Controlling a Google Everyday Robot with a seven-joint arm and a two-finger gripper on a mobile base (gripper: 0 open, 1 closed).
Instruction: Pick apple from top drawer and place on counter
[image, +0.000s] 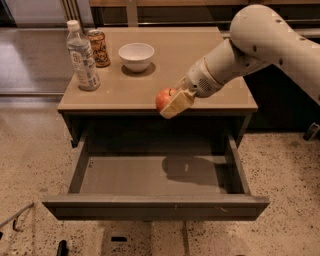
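The red apple (162, 99) is held in my gripper (170, 103), which is shut on it, at the height of the counter's front edge. The white arm comes in from the upper right. The top drawer (125, 175) is pulled wide open below and its grey floor shows nothing but the arm's shadow. The tan counter (165, 65) lies just behind the apple. The apple's right side is hidden by the beige fingers (176, 104).
On the counter's left stand a clear water bottle (82, 56), a brown can (99, 48) and a white bowl (136, 56). Speckled floor surrounds the cabinet. The drawer front (155, 207) juts out toward the camera.
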